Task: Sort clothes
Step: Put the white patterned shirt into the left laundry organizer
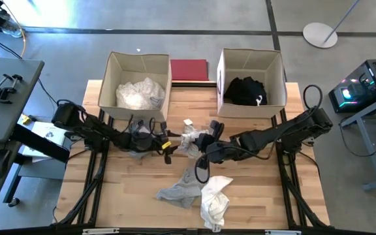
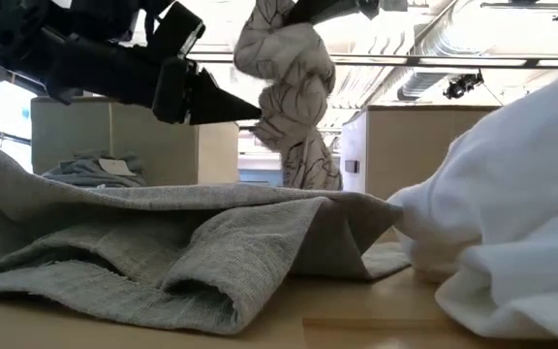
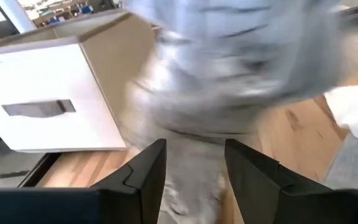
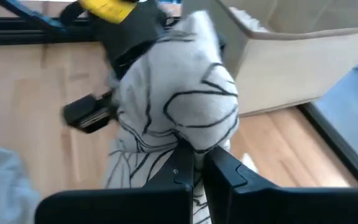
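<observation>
From my left wrist view the grey garment (image 3: 229, 68) is motion-blurred, its top cut off. In my low view the white garment (image 2: 511, 213) runs off frame.

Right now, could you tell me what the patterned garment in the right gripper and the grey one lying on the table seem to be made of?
Patterned garment: soft, thin matte fabric, white with black lines; it bunches and hangs limp from the right gripper.
Grey garment: looks like a knit, perhaps cotton jersey; a fine weave shows, and it folds softly on the wooden table.
</observation>
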`<action>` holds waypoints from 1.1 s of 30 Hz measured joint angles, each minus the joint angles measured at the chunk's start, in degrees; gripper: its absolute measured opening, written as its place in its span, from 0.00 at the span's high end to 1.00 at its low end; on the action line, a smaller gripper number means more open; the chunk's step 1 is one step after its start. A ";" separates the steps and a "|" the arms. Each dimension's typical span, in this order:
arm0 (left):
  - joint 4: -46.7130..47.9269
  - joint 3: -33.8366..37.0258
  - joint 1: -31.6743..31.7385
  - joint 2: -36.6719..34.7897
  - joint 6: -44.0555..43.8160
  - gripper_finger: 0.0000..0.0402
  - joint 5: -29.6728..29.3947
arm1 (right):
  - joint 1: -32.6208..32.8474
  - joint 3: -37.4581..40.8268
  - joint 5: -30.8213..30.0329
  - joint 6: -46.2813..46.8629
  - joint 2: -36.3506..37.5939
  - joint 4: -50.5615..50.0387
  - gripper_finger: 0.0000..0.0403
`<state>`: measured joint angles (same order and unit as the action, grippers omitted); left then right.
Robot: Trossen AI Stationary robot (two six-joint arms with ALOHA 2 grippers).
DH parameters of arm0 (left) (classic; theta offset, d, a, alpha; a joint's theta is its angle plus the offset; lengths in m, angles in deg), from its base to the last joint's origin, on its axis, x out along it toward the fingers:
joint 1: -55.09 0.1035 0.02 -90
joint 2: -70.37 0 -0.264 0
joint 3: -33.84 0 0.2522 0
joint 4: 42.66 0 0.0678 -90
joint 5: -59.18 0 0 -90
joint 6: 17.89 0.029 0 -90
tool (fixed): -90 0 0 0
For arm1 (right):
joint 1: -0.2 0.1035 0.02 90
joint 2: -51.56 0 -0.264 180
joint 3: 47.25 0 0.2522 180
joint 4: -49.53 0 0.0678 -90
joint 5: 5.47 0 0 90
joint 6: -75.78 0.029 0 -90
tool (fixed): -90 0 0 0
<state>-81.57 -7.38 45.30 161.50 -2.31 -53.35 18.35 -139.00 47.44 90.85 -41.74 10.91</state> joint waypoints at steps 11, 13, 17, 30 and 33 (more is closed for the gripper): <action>-8.12 -3.44 4.60 1.69 -1.98 0.38 19.54 | -0.07 0.00 3.76 -2.11 -0.39 4.69 0.99; -7.99 -5.84 4.90 3.84 -3.05 0.37 20.76 | -0.04 0.00 3.87 -3.83 -0.39 6.76 0.99; -7.22 -10.32 4.95 8.35 -2.93 0.39 19.18 | -0.09 0.01 5.70 -7.03 -0.42 9.95 0.99; 7.96 -13.14 4.90 0.49 4.54 0.94 17.18 | 0.58 0.04 0.32 3.95 8.63 -3.73 0.67; 12.42 -13.14 4.92 -6.95 9.80 0.97 12.37 | 1.43 0.04 -1.15 11.22 13.14 -11.04 0.59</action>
<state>-69.15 -20.52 50.22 154.55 7.49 -40.98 19.78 -138.96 46.29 102.08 -28.60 -0.13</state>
